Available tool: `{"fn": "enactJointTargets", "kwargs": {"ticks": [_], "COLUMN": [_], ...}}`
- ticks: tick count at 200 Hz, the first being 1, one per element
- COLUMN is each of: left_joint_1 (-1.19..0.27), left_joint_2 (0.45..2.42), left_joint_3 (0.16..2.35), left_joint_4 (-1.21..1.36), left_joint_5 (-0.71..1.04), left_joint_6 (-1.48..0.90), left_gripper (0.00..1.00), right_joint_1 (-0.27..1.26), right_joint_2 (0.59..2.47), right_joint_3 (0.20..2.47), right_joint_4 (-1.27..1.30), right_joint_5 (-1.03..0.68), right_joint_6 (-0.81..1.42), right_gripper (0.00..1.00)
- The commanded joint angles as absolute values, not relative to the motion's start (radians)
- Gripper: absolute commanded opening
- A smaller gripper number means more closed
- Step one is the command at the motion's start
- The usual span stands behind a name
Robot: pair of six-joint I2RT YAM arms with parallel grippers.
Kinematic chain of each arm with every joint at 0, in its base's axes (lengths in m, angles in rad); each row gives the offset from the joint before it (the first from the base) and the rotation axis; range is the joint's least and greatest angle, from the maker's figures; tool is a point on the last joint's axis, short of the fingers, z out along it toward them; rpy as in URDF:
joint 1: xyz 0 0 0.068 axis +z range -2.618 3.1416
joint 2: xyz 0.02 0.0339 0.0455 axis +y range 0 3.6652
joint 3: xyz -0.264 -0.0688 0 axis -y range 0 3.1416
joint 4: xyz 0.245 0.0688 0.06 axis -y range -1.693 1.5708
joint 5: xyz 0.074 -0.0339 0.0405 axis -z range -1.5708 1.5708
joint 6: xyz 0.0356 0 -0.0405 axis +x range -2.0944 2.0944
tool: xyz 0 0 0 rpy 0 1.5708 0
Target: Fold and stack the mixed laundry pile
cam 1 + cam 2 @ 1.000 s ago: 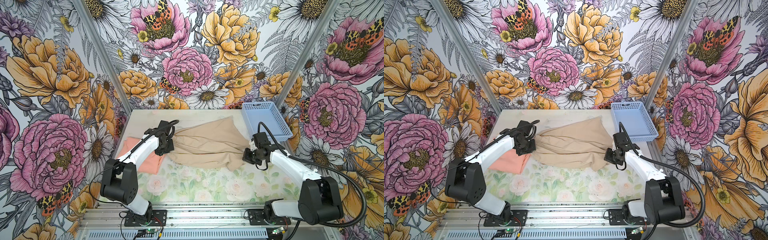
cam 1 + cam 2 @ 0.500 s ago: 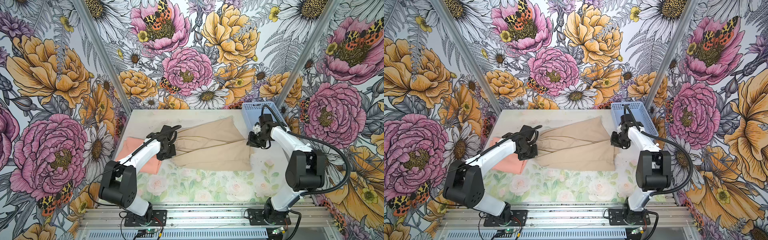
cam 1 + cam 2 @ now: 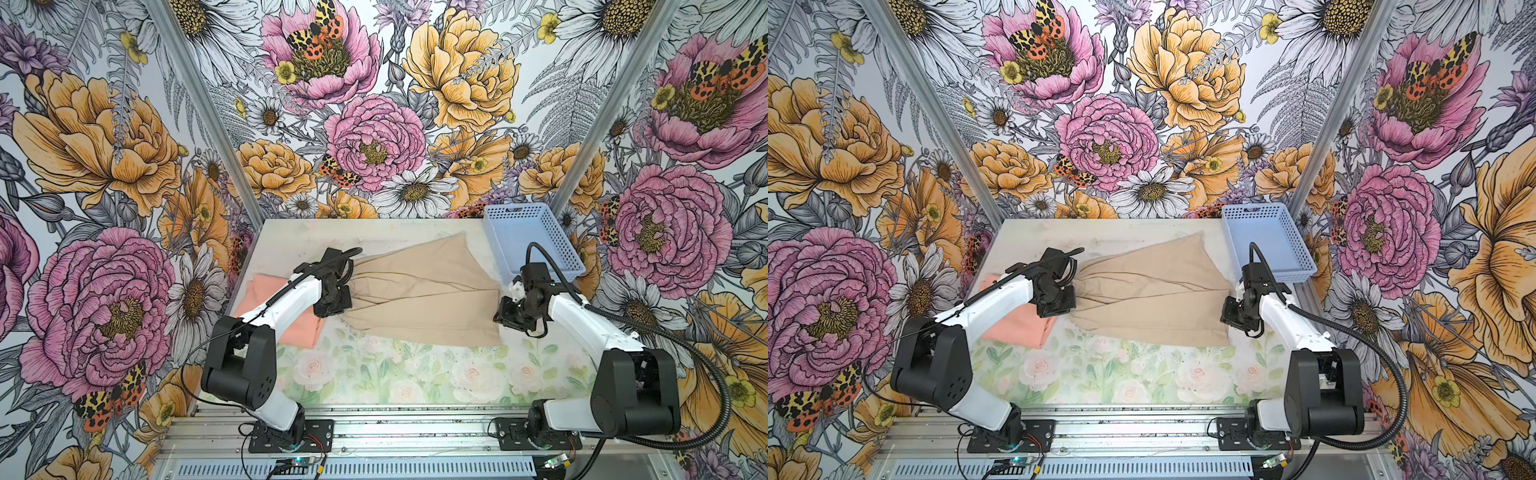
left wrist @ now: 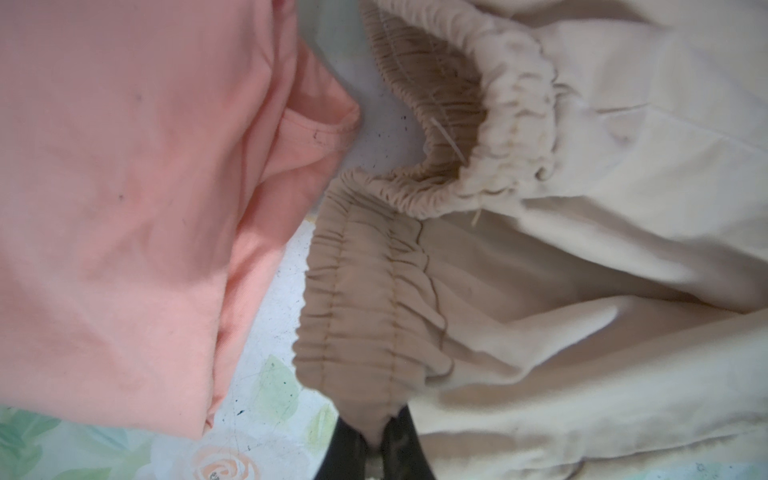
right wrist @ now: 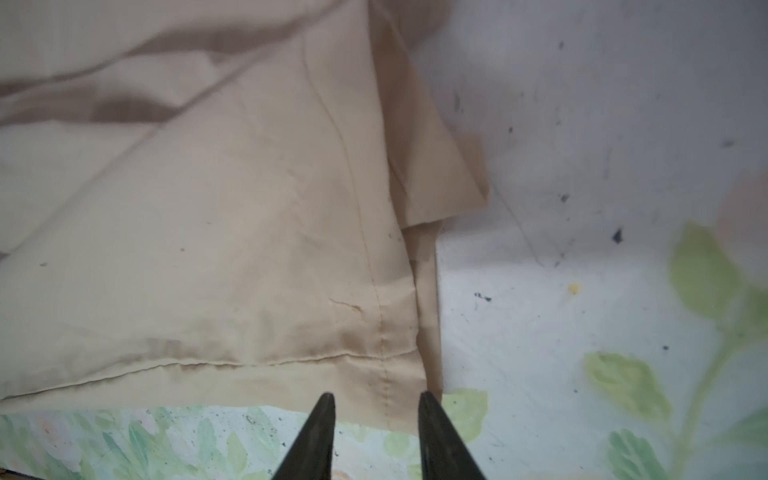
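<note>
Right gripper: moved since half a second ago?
Yes: in a top view the right gripper has backed away from the blue basket, down-frame, and is now over a hem corner of the beige garment.

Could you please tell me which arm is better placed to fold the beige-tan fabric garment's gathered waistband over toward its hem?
Probably the left. The left gripper is shut on the waistband of the beige-tan fabric garment, whereas the right gripper stands open at the hem, holding nothing.
</note>
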State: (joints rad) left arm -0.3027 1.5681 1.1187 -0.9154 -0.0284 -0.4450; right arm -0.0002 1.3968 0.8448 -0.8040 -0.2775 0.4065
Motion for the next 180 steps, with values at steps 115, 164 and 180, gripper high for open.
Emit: {"fn": "enactJointTargets", "kwargs": {"ticks": [115,164,180], "left_joint_1": [-0.295,-0.296,-0.296], "left_joint_2": [1.551,1.537,1.532], "left_joint_3": [1.125,1.108,1.102], "left_joint_4": [-0.89,-0.889,-0.889], "left_joint_5": [-0.031,-0.034,-0.036], "left_joint_6": [-0.442,-0.448,-0.449], "left_gripper": [0.0,0.0,0.0], "right_joint_1": [0.014,0.014,0.014], "right_joint_2": [1.514,1.487,1.481], "right_joint_3": [0.79,0.782,0.778], "right_joint_4": [-0.627,-0.626,-0.626], "right_joint_5": [-0.298,-0.334,-0.339], "right_joint_6": [0.412,0.425,0.426], "right_gripper": [0.31,0.08,0.0]}}
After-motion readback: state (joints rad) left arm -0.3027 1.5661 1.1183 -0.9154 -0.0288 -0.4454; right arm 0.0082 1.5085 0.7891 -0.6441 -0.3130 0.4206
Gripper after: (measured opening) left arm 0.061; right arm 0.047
